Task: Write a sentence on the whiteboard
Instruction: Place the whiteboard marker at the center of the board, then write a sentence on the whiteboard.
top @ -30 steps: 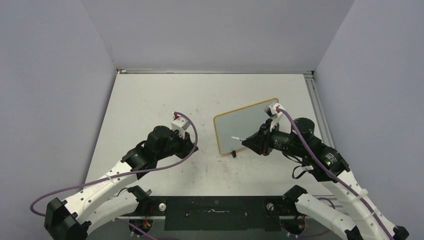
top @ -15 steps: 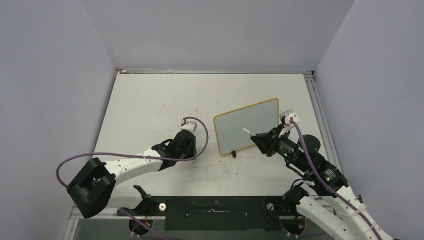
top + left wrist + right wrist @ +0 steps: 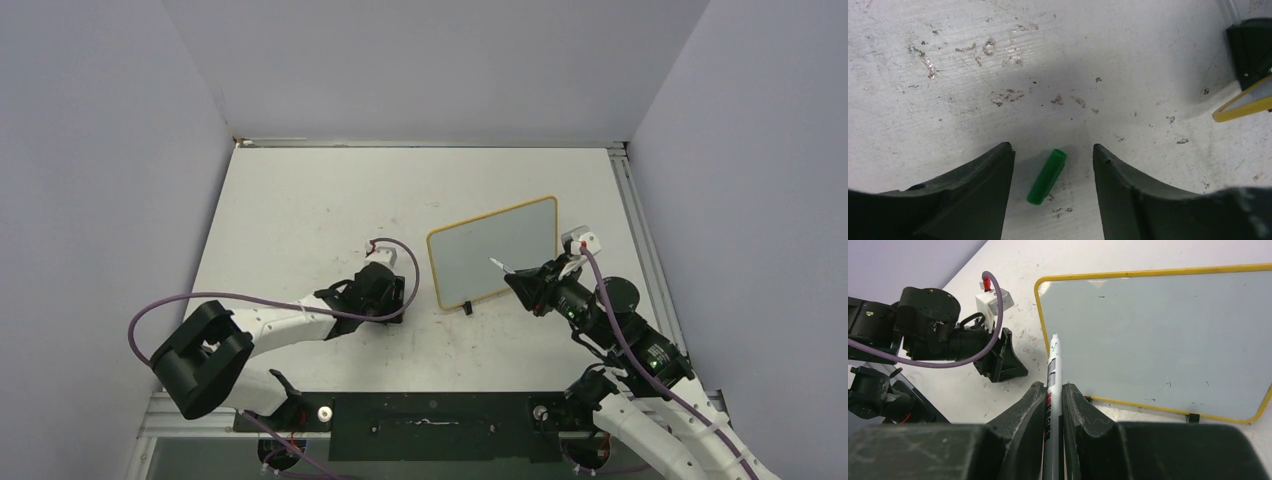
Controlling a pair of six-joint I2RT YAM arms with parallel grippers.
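The whiteboard [image 3: 495,250], white with a thin yellow rim, stands tilted on the table right of centre. Its face [image 3: 1158,335] shows only faint specks, and no sentence is in view. My right gripper [image 3: 1052,387] is shut on a grey marker [image 3: 1053,367], whose uncapped tip points at the board's left edge. From above, that gripper [image 3: 520,283] sits just off the board's lower right. My left gripper [image 3: 1052,150] hangs open low over the table, left of the board. A small green cap [image 3: 1047,176] lies loose between its fingers, touching neither. The left gripper [image 3: 395,295] shows from above too.
The board's black foot [image 3: 467,307] rests on the table near its lower corner, and its yellow corner [image 3: 1248,100] shows at the right of the left wrist view. A metal rail [image 3: 635,220] runs along the table's right edge. Grey walls close in three sides.
My left arm reached low toward the board and its gripper opened, leaving the green cap on the table. My right gripper shifted only a little with the marker and dipped slightly, staying near the board's lower right.
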